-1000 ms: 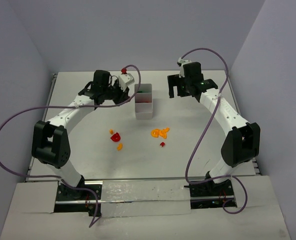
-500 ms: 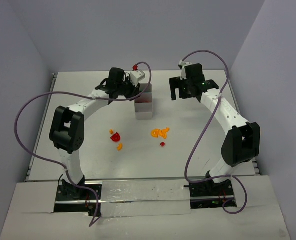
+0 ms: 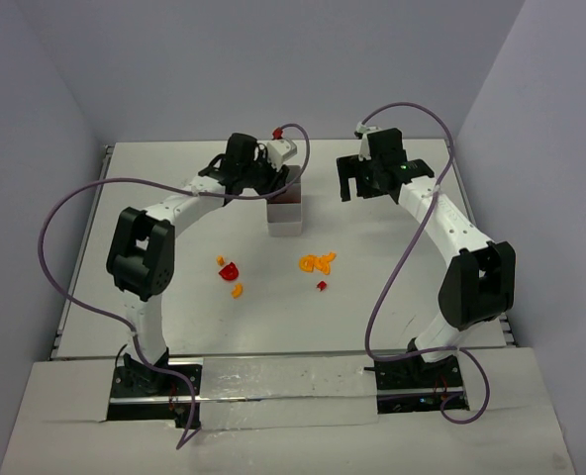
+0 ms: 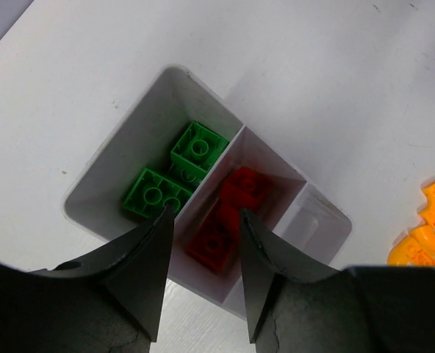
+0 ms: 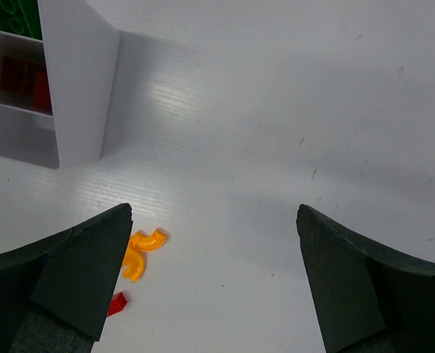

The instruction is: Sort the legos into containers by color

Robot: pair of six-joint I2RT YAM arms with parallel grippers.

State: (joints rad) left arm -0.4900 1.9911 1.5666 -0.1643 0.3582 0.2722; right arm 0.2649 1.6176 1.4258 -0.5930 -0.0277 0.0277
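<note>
The containers are one white three-part tray (image 3: 285, 222). In the left wrist view its wall (image 4: 133, 143) frames three green legos (image 4: 175, 174) in the end part and red legos (image 4: 229, 213) in the middle one; the third part (image 4: 318, 220) holds nothing. My left gripper (image 4: 205, 212) hovers over the middle part, open, with nothing between its fingers. My right gripper (image 5: 214, 209) hangs wide open over bare table, right of the tray (image 5: 78, 88). Loose orange legos (image 3: 318, 262) and a red one (image 3: 322, 286) lie nearer the arms.
More loose pieces lie left of centre: a red one (image 3: 229, 270) and two orange ones (image 3: 238, 291). Purple cables loop beside both arms. Walls close the table at the back and sides.
My left gripper has swung right from beside the tray to above it, and its jaws have parted. The right arm has barely moved.
</note>
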